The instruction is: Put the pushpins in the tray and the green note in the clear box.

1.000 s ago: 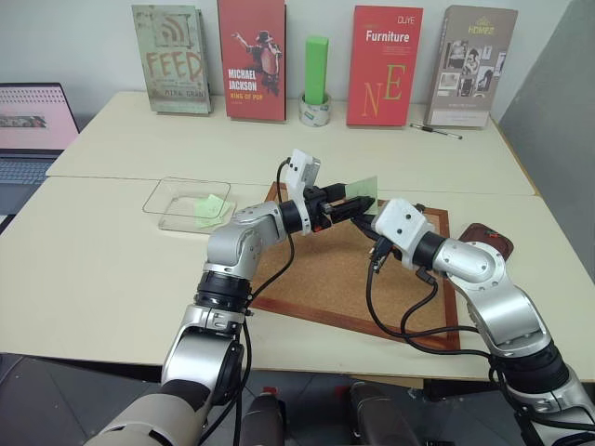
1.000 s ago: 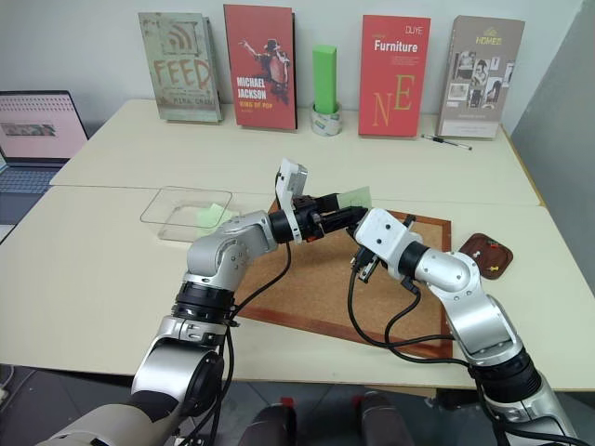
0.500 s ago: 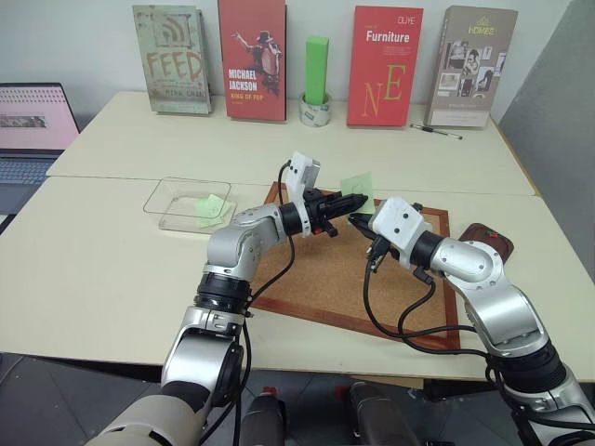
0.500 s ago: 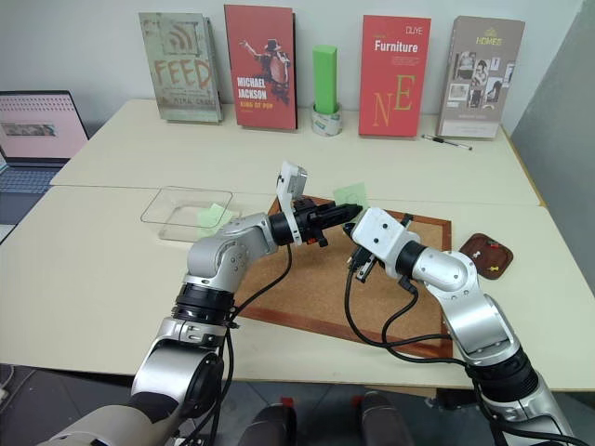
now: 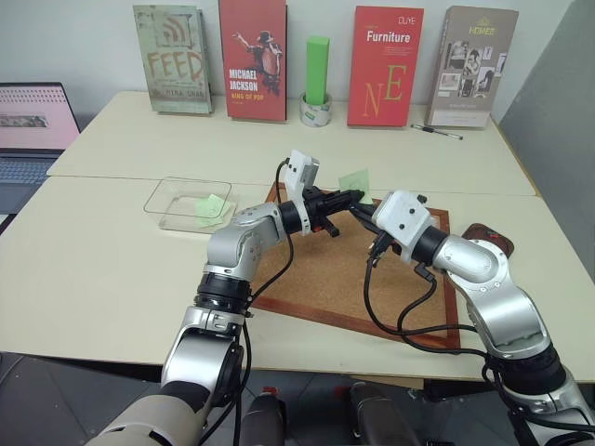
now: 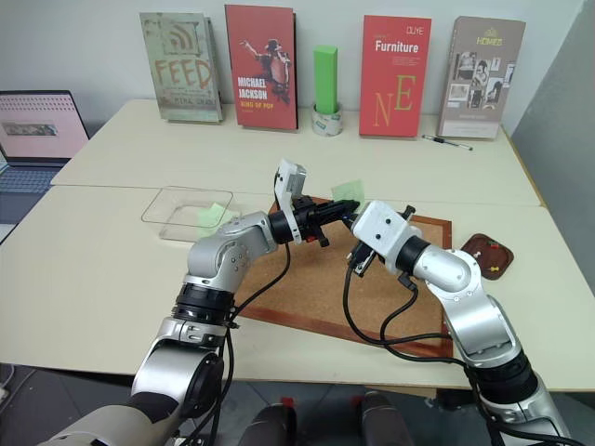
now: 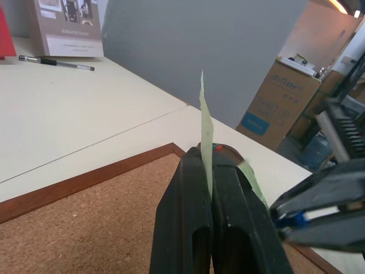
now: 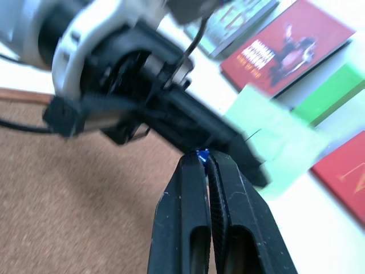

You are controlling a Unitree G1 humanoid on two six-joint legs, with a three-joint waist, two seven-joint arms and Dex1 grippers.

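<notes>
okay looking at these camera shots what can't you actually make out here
- Marks on the green note: seen edge-on in the left wrist view, blurred in the right wrist view.
- The pushpin pinched in the right gripper: just a blue speck between the fingers.
- The tray: mostly hidden behind the right arm in the left eye view.
- Pins in the tray in the right eye view: too small to count.

both arms reach inward – left pincer (image 5: 355,196) and right pincer (image 5: 361,213) clamped, tips nearly meeting.
</notes>
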